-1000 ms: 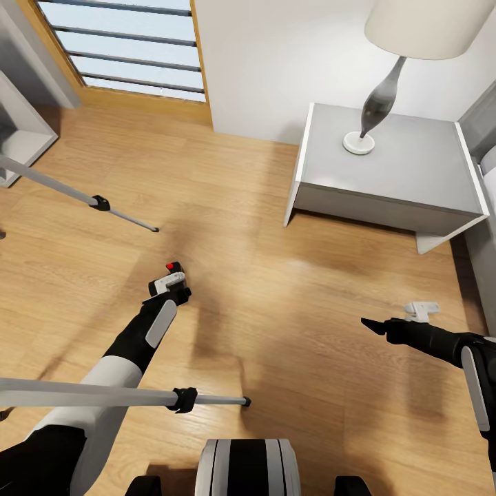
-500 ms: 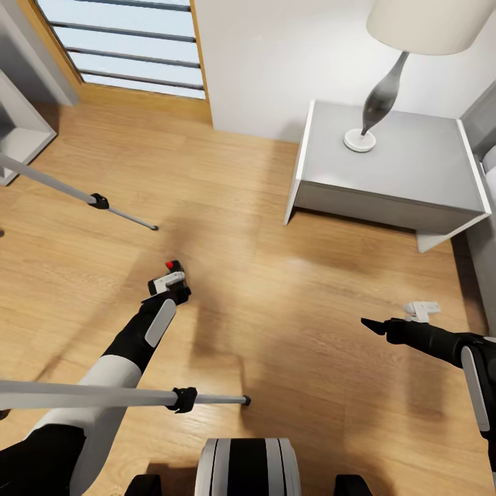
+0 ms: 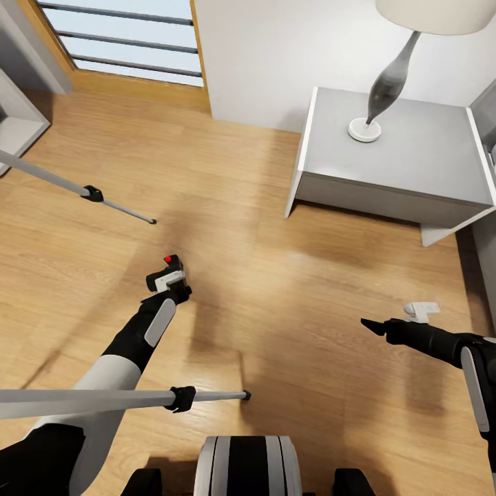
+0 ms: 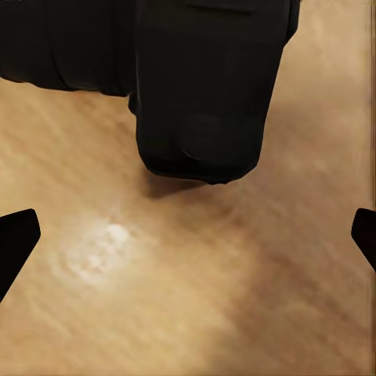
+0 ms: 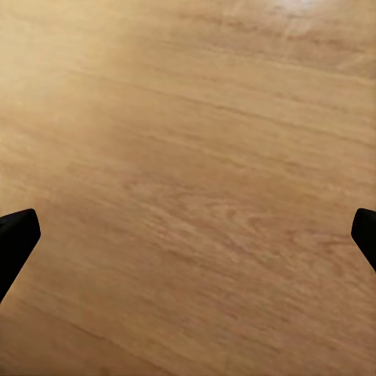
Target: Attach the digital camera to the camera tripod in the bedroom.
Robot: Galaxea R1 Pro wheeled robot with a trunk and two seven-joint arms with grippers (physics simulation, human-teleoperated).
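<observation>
We look down over both arms onto a light wood floor point(image 3: 275, 275). The left gripper point(image 3: 170, 272) is out ahead of the left arm, and the camera point(image 3: 172, 262), black with a red button on top, sits at its tip. From the left wrist, the camera point(image 4: 205, 86) is a dark block close to the lens, above the floor point(image 4: 196, 274); the two fingertips point(image 4: 16, 239) stand far apart at the frame edges and do not meet the body there. We cannot tell whether the gripper actually holds the camera.

The right gripper point(image 3: 372, 325) is extended over bare floor, well apart from the camera. From the right wrist, its fingertips point(image 5: 16, 235) are spread wide over floor point(image 5: 188, 188), nothing between them.

Two tripod point(image 3: 93, 193) legs show: one silver leg with a black joint crosses the upper left, its foot on the floor beyond the camera; the other leg point(image 3: 124, 397) runs across the lower left, over the left arm, its black foot near the robot's base point(image 3: 244, 465).

A grey nightstand point(image 3: 399, 162) stands at upper right against the white wall point(image 3: 275, 62), a lamp point(image 3: 386, 83) on it. A window point(image 3: 117, 34) is at upper left.
</observation>
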